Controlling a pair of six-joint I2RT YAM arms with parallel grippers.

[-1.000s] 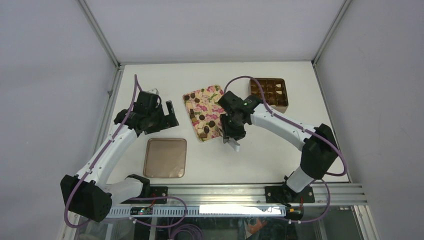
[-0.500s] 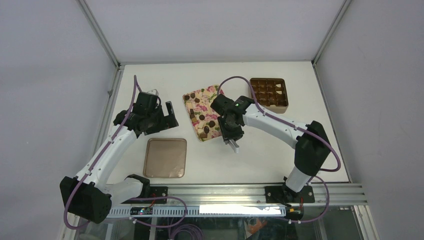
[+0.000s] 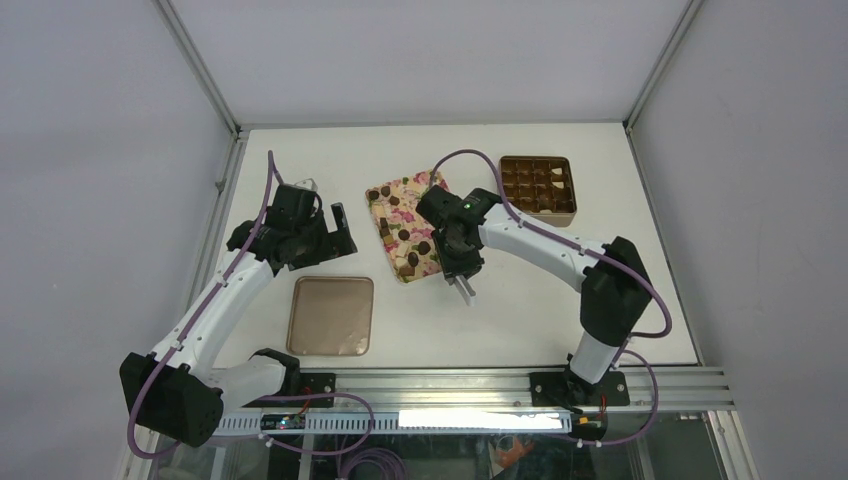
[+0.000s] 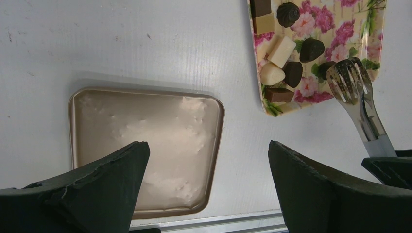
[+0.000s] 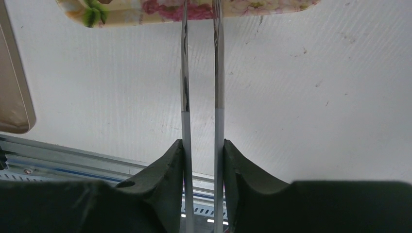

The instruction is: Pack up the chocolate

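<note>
Right gripper point(image 5: 203, 145) pinched a pair of metal tongs point(image 4: 358, 102) between its two fingers and squeezed the thin arms close together. I think it used tongs because the chocolate pieces point(image 4: 293, 74) were small and sat close to each other, too fiddly for fat black fingers. The pieces lay on a flowered tray point(image 4: 340, 29) in the middle of the table point(image 3: 520, 300). Most were dark brown and a few were white. The forked tip of the tongs hung over the near corner of the tray, just beside a dark piece. No piece was caught in the tip. The squeeze looked like a try at picking one up.

The brown box point(image 3: 538, 186) with little square holes sat at the far right of the table, apart from the tray. That was likely where each piece had to go, one to a hole. Some light bits showed in a few holes, too small to name. Most of the packing looked not yet done.

The flat tan lid point(image 4: 145, 141) lay near the front, left of the tray, likely kept out of the way until the box was full. Left gripper point(image 4: 206, 155) hung behind the lid with its fingers spread wide and nothing in them. It seemed parked there, ready for the lid
</note>
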